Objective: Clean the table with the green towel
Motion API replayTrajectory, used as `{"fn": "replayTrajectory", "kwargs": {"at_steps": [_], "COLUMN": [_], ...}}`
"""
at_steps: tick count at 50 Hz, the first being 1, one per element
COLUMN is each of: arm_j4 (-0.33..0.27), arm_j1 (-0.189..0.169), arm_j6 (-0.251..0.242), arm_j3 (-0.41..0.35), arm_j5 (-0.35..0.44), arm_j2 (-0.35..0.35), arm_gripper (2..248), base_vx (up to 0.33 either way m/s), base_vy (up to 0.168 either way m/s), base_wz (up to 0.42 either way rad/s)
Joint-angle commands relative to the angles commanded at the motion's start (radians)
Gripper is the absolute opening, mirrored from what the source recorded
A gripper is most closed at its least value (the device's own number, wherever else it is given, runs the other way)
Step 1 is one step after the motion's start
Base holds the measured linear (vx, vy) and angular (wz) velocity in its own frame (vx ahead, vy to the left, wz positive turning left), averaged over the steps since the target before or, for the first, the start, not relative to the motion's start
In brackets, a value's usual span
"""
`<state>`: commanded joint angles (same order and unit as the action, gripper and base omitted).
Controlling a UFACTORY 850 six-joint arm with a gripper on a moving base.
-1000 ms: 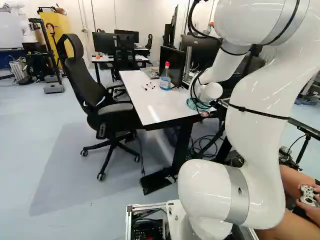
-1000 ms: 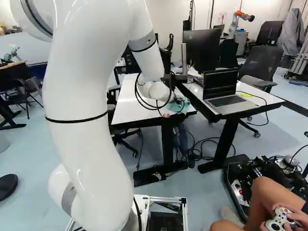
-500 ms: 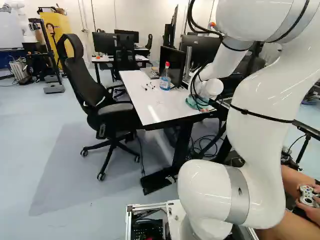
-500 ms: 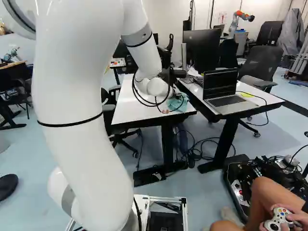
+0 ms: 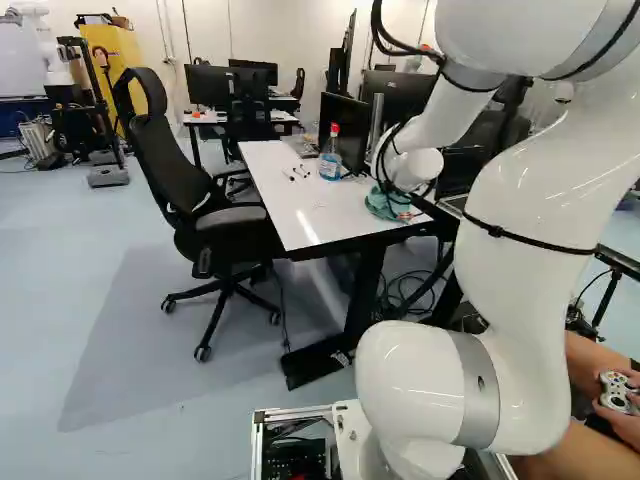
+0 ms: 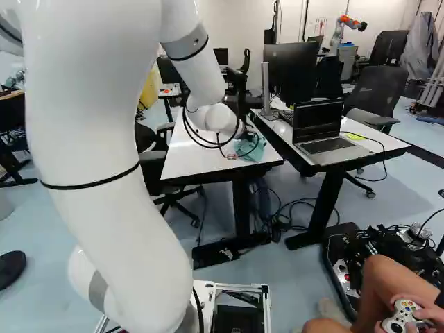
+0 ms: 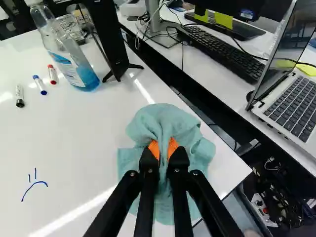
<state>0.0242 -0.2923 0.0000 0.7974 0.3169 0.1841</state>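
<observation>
Largely hidden by the white wrist, my gripper (image 5: 390, 193) is low over the white table (image 5: 290, 205) in the left base view. In the wrist view the gripper (image 7: 164, 150) is shut on the bunched green towel (image 7: 160, 126), its orange pads pressing a fold from both sides. The towel's loose parts spread on the tabletop around the fingers, near the table's corner. Blue pen marks (image 7: 34, 183), a curved line and two short strokes, stand on the white surface beside the towel.
A spray bottle (image 7: 69, 61), a monitor stand (image 7: 116, 44) and black, blue (image 7: 39, 85) and red markers are on the same table. Across a gap stands another table with a laptop (image 6: 326, 135) and keyboard (image 7: 222, 52). An office chair (image 5: 215, 215) stands beside the table.
The arm has risen and shifted slightly leftward at its wrist in the right base view, and the gripped towel has moved up with it. The base has stayed put.
</observation>
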Motion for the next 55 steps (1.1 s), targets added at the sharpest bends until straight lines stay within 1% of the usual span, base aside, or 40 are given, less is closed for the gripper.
{"fn": "replayTrajectory", "kwargs": {"at_steps": [16,32,44,55], "arm_j4": [0.019,0.036,0.048,0.059], "arm_j1": [0.032,0.068,0.096,0.121], "arm_j6": [0.0,0.0,0.0,0.0], "arm_j3": [0.001,0.019,0.044,0.074], "arm_j5": [-0.089,-0.175,-0.223,-0.256], "arm_j2": [-0.036,-0.057,-0.061,-0.035], "arm_gripper": [38,38,38,38], "base_vx": [0.0,0.0,0.0,0.0], "base_vy": [0.0,0.0,0.0,0.0], "base_wz": [0.0,0.0,0.0,0.0]}}
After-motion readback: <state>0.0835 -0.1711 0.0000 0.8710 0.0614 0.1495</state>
